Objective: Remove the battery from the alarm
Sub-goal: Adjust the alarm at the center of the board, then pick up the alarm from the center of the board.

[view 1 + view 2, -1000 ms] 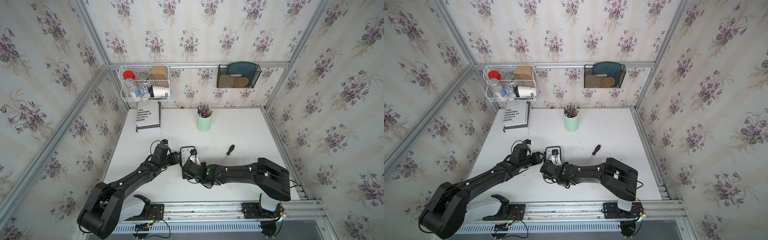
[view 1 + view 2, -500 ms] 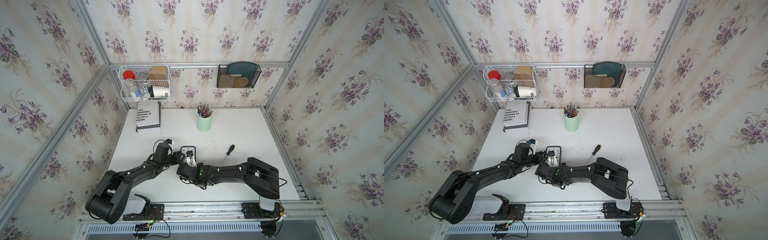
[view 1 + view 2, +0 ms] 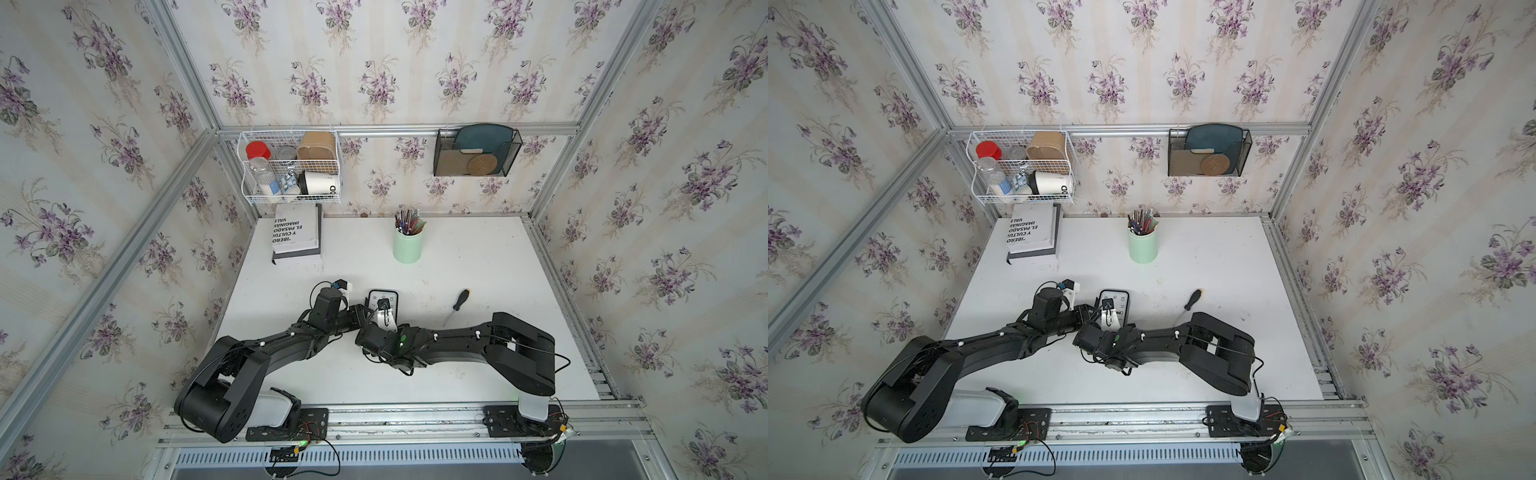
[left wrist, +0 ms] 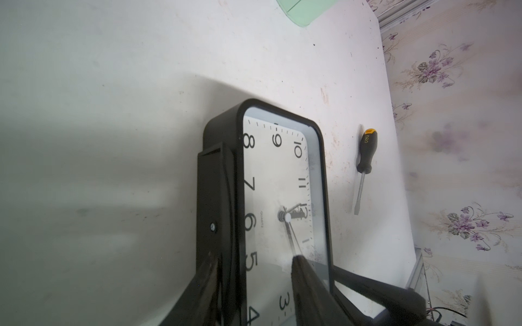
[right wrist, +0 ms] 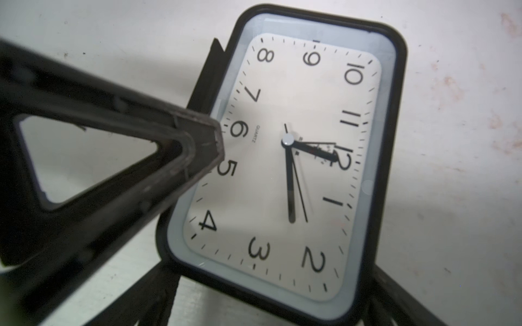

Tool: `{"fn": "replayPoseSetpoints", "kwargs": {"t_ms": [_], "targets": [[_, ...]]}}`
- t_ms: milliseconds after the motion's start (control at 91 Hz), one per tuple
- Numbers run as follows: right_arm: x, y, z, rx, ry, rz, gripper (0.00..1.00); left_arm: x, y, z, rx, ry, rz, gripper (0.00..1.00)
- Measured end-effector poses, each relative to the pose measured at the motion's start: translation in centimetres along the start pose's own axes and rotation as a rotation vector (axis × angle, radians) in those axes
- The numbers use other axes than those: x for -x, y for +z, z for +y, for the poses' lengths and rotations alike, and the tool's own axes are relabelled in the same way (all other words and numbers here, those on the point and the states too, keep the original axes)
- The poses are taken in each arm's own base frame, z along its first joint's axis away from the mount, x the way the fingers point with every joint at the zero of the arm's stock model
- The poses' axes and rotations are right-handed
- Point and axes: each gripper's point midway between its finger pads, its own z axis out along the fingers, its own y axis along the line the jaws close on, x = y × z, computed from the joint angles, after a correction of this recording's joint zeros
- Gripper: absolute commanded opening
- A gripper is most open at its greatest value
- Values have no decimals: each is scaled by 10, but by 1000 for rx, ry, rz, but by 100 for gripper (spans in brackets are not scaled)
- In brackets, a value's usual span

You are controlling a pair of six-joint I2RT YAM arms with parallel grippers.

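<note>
Alarm (image 5: pixel 268 183) face-up, long axis front-to-back

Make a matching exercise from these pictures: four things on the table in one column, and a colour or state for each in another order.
1 alarm clock
2 screwdriver
3 pen cup
4 book

a mint green
b white cover, black print
c white dial facing up
d black handle, orange end

Pairs: 1-c, 2-d, 3-a, 4-b

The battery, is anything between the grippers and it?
Yes: the alarm itself. It lies face up on the table, back turned down, and no battery shows in any view. The left gripper and right gripper are at its face and edges.
</note>
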Motion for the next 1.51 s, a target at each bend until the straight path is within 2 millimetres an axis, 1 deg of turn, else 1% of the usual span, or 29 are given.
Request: {"fn": "replayPoseSetpoints", "kwargs": {"t_ms": [132, 209, 374, 461, 527, 538, 604, 637, 714, 802, 835, 879, 934, 1022, 1055, 1110, 1187, 1297, 1428, 1505], "targets": [[0, 1, -4, 5, 14, -6, 100, -1, 0, -2, -6, -1, 4, 47], [-1, -2, -8, 26, 28, -11, 100, -1, -1, -5, -8, 0, 11, 52], [0, -14, -9, 95, 29, -17, 100, 9, -11, -12, 13, 32, -16, 54], [0, -23, -14, 133, 28, -8, 100, 13, -14, -8, 48, 44, -29, 54], [4, -29, -19, 154, 36, -4, 100, 13, -16, -5, 78, 52, -23, 54], [5, -30, -20, 157, 35, -5, 100, 13, -16, -4, 83, 53, -23, 57], [14, -39, -24, 188, 55, -14, 100, 15, -20, -4, 110, 70, -24, 66], [19, -44, -26, 209, 69, -19, 100, 15, -22, -6, 128, 85, -27, 67], [34, -51, -37, 247, 105, -30, 100, 7, -25, -17, 146, 134, -6, 70], [55, -54, -56, 261, 150, -51, 100, -2, -31, -27, 187, 189, 1, 74], [62, -54, -63, 261, 163, -62, 100, -6, -32, -29, 201, 206, 2, 78], [73, -54, -76, 260, 184, -82, 100, -12, -34, -31, 231, 227, 11, 79], [81, -51, -92, 269, 214, -87, 100, -19, -35, -32, 270, 239, 19, 81], [87, -46, -121, 254, 268, -104, 100, -28, -30, -37, 320, 269, 34, 81], [87, -46, -126, 261, 276, -103, 100, -32, -26, -39, 336, 282, 41, 81], [87, -47, -127, 288, 271, -98, 100, -37, -20, -41, 361, 300, 50, 81], [92, -47, -131, 318, 280, -112, 100, -42, -9, -41, 399, 319, 63, 81], [92, -43, -142, 329, 300, -126, 100, -41, 2, -42, 460, 342, 43, 81], [90, -44, -141, 376, 304, -127, 100, -40, 10, -46, 499, 385, 20, 81], [90, -43, -144, 381, 309, -137, 100, -36, 12, -44, 531, 390, 0, 81]]}}
